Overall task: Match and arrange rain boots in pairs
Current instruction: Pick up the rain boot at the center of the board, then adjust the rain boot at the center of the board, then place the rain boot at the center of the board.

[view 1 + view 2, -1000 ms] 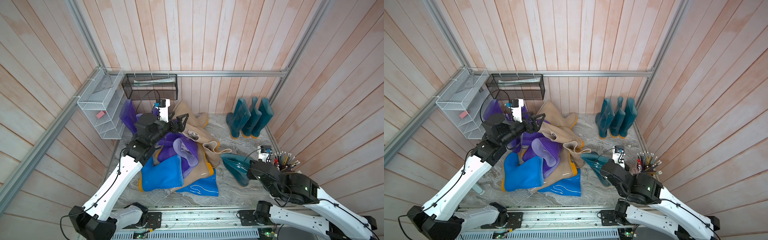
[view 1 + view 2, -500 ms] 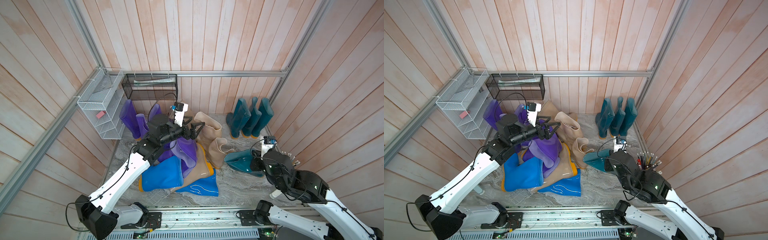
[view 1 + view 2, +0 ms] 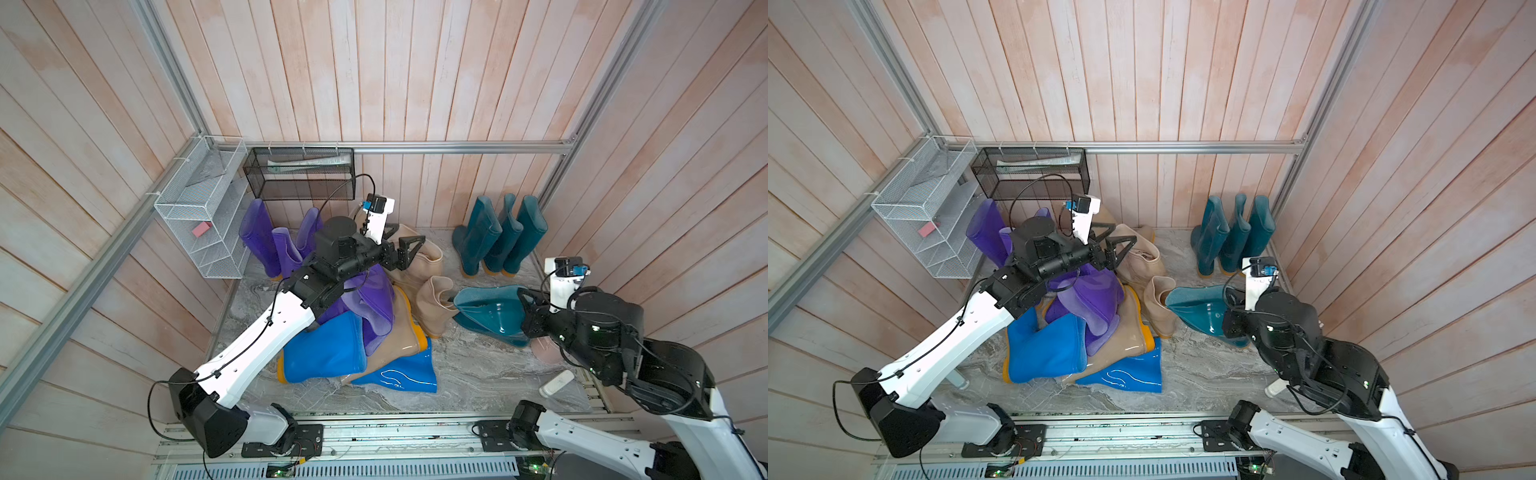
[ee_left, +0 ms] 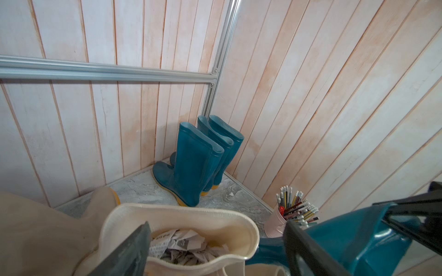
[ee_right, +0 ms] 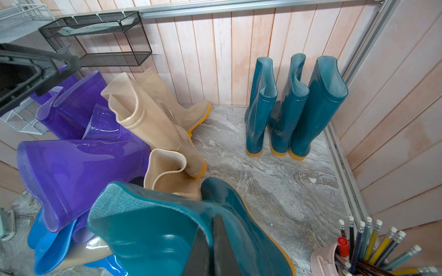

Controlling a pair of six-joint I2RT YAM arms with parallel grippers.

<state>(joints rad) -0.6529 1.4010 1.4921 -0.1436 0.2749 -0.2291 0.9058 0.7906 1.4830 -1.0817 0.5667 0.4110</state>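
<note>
My right gripper [image 5: 212,246] is shut on the cuff of a dark teal rain boot [image 5: 155,227], which hangs tilted just above the floor at the right [image 3: 490,311]. Three more teal boots [image 3: 498,237] stand upright in the back right corner. My left gripper [image 3: 409,249] is open and hovers over an upright beige boot [image 4: 181,229] stuffed with paper, one finger on each side of its mouth. Purple, bright blue [image 3: 324,353] and beige boots lie heaped in the middle. Purple boots [image 3: 266,237] stand at the back left.
A white wire shelf [image 3: 199,208] and a black mesh basket [image 3: 299,174] hang on the back left walls. A pink cup of pencils [image 5: 334,260] stands by the right wall near my right arm. A small white object [image 3: 557,382] lies at the front right.
My left arm has swung right, from over the purple boots to over the beige boot. My right gripper has lifted the teal boot's cuff almost straight up.
</note>
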